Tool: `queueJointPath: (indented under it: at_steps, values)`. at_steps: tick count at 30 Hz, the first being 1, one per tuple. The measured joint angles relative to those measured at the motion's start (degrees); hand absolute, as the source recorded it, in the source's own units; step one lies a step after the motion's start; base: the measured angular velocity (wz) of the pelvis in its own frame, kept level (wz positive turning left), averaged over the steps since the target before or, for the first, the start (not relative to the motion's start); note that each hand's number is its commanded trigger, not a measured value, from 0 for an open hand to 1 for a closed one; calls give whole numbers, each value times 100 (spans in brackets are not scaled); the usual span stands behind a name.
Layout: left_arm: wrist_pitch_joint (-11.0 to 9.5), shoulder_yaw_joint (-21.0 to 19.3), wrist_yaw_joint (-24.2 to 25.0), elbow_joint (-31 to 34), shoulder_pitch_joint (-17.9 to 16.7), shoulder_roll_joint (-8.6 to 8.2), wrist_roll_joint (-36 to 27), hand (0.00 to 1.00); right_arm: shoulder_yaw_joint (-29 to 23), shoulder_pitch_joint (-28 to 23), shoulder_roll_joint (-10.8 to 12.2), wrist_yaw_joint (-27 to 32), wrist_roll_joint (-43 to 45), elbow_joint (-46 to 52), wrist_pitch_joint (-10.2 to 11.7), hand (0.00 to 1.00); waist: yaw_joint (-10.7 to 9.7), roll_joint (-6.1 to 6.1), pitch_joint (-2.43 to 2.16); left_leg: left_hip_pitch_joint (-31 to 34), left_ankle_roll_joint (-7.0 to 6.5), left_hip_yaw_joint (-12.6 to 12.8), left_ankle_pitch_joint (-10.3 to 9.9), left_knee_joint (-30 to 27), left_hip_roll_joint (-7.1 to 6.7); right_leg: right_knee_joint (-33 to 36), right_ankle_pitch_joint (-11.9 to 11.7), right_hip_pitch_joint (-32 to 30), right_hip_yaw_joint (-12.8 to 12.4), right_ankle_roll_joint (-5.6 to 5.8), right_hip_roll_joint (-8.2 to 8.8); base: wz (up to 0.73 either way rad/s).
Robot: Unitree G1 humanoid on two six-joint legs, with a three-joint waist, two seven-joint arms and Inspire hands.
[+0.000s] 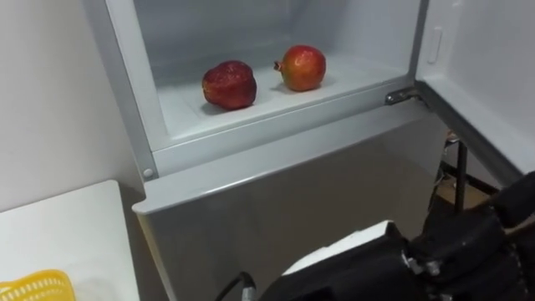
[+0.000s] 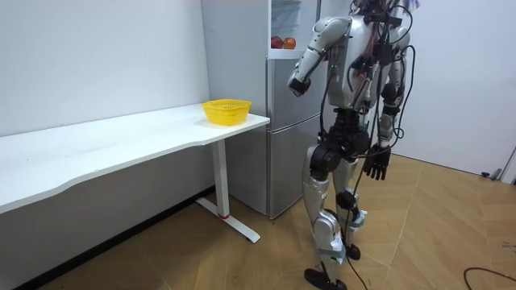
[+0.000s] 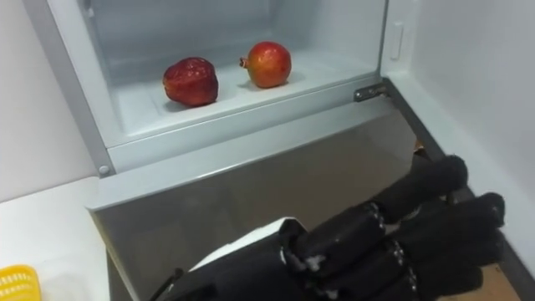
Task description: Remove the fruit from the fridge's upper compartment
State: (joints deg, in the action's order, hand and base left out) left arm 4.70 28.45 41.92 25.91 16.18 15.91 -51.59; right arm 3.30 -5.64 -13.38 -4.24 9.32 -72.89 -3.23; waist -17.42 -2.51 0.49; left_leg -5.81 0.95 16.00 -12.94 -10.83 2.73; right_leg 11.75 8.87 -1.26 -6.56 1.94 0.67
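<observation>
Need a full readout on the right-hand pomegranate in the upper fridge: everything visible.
The right pomegranate is round, with smooth, slightly shiny red skin shading to orange-yellow on its front. Its small crown points sideways toward the robot's left, so it lies on its side. It looks whole. It rests on the white floor of the open upper fridge compartment, further back than the darker red pomegranate on its left, a clear gap between them. Only the floor touches it.
</observation>
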Motion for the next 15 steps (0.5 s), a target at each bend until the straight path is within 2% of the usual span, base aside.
queueJointPath:
  at_steps: [3,5,10,15]
  values:
    - [3,2,21,-12,50,-26,-8,0,0,-11,-1,-36,-26,-22,-16,0,-15,-7,-4,-66,0,112,0,1,4,-8,1,13,-82,2,-14,-14]
    - [7,-1,9,-12,52,-105,-7,0,-7,-20,-2,-17,-37,-92,-56,0,-104,-29,-19,-98,-2,121,-5,5,3,-10,1,26,-106,2,-16,-7]
    - [8,1,-55,-15,58,-174,-12,0,-17,-116,-3,46,-128,-120,-63,0,-238,-66,-36,-139,-2,134,-6,13,12,-1,-6,48,-137,1,-31,-3]
    - [9,34,-192,-124,197,-207,-12,0,-17,-122,-5,32,-236,-150,-114,0,-324,-131,-22,-182,4,205,-47,38,62,8,-26,47,-221,-17,-104,-8]
